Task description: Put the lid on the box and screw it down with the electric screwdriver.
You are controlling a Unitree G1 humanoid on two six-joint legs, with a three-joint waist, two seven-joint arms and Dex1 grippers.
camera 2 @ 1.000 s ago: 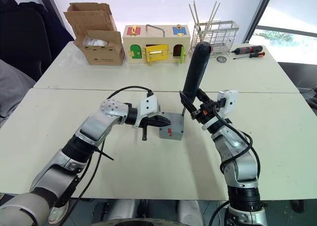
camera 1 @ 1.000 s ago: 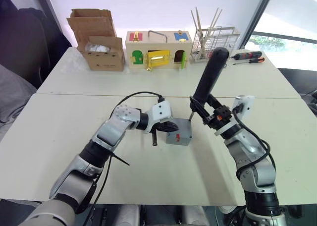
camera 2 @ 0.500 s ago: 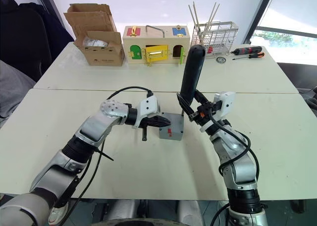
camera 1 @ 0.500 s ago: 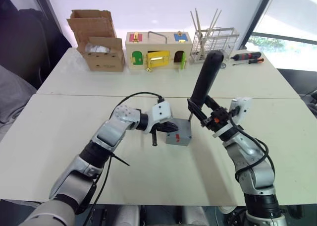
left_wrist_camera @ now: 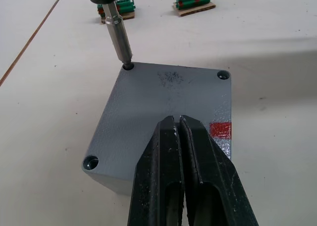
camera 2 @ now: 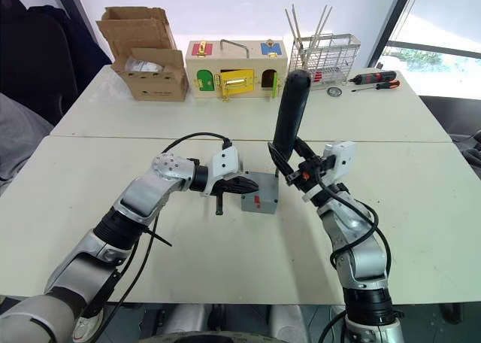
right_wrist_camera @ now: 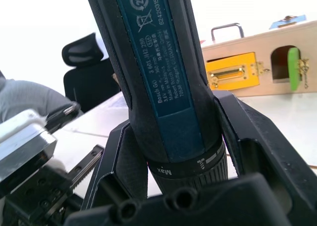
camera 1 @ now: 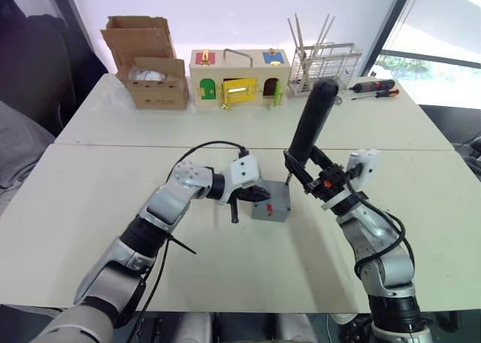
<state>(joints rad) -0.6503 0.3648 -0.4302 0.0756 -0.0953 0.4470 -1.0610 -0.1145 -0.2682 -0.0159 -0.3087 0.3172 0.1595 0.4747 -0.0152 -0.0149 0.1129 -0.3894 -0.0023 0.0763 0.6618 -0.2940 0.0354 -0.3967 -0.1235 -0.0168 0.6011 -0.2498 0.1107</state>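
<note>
My left gripper (left_wrist_camera: 179, 124), fingers pressed together, braces the lid (left_wrist_camera: 163, 107) seated on the box (camera 1: 271, 205). Since a second ago the electric screwdriver (camera 1: 310, 125) — clamped in my right gripper (camera 1: 312, 174) — has barely moved; bit now seated in the far corner screw hole.

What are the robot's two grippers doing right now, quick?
Left gripper: shut, holding nothing, fingers together over the lid on the box.
Right gripper: shut on the electric screwdriver, its bit in a corner screw hole.
</note>
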